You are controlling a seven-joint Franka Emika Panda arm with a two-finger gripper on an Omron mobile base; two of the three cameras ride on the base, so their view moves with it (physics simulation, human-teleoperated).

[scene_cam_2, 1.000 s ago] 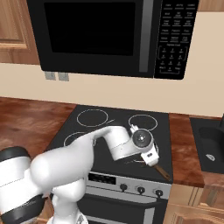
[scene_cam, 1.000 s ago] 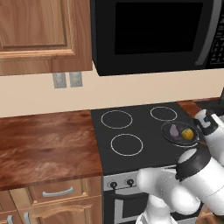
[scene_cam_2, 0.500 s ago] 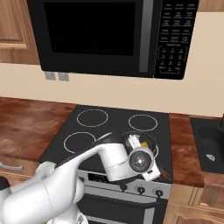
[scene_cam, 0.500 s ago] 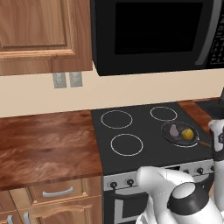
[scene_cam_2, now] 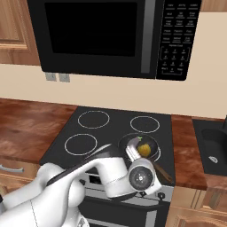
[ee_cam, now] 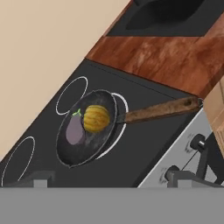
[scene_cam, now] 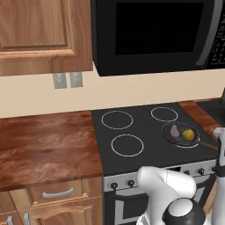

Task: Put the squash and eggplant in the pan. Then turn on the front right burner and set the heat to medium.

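Inside the pan (ee_cam: 87, 129), eggplant (ee_cam: 75, 130) beside squash (ee_cam: 96, 118), unobstructed from hand view.

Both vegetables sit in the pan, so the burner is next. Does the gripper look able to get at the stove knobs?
Probably yes: the open gripper hangs by the stove front, nothing before the knobs.

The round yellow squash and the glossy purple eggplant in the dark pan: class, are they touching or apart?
Apart. In the hand view the round yellow squash sits beside the glossy purple eggplant with a small gap, both lying inside the dark grey frying pan.
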